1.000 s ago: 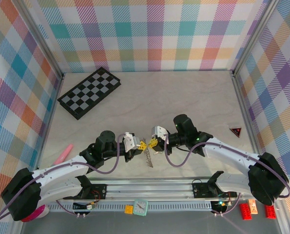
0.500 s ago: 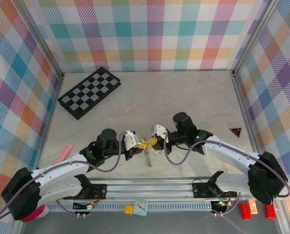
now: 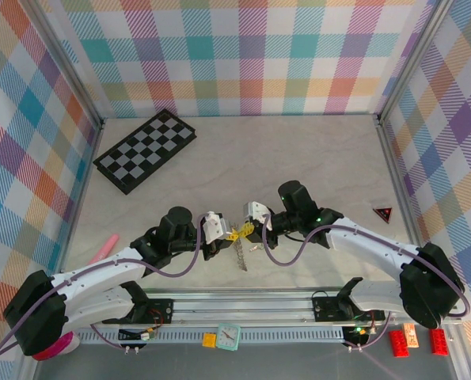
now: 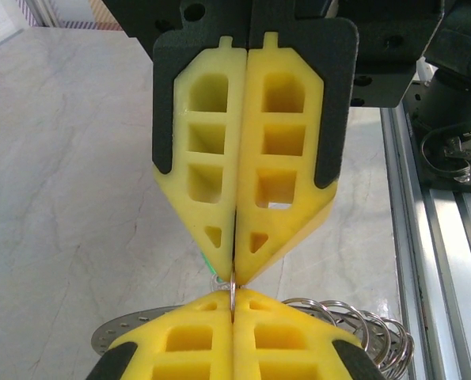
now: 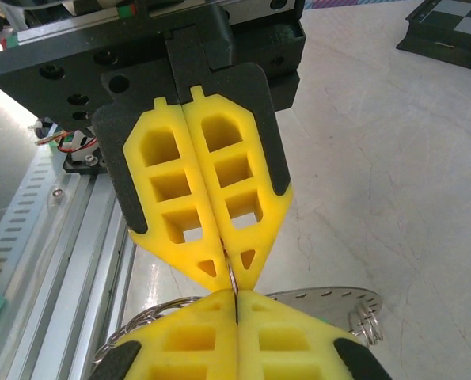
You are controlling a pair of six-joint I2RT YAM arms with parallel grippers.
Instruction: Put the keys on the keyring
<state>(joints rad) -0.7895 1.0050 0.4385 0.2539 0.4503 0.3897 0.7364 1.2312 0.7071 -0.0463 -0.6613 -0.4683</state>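
Note:
My left gripper point(image 3: 229, 235) and right gripper point(image 3: 248, 230) meet tip to tip above the near middle of the table. Both are shut on one thin wire ring point(image 4: 233, 288) of the keyring. In the left wrist view my left gripper point(image 4: 233, 307) sits at the bottom, and the right gripper point(image 4: 235, 275) points down at it. The keyring's grey perforated plate point(image 4: 124, 336) and its coiled rings point(image 4: 366, 328) hang below; from above the keyring point(image 3: 241, 257) dangles under the fingertips. A sliver of mint green from one of the keys point(image 4: 207, 261) peeks out behind the fingers; the rest is hidden.
A folded chessboard point(image 3: 146, 149) lies at the back left. There is a red triangle point(image 3: 384, 213) on the right and a pink object point(image 3: 102, 250) on the left. The arms' metal rail point(image 3: 243, 305) runs along the near edge, with a small clock point(image 3: 228, 337) and red bricks point(image 3: 397, 342) in front of it.
Both grippers have drifted slightly away from the rail, still tip to tip. The keyring hangs below them as before.

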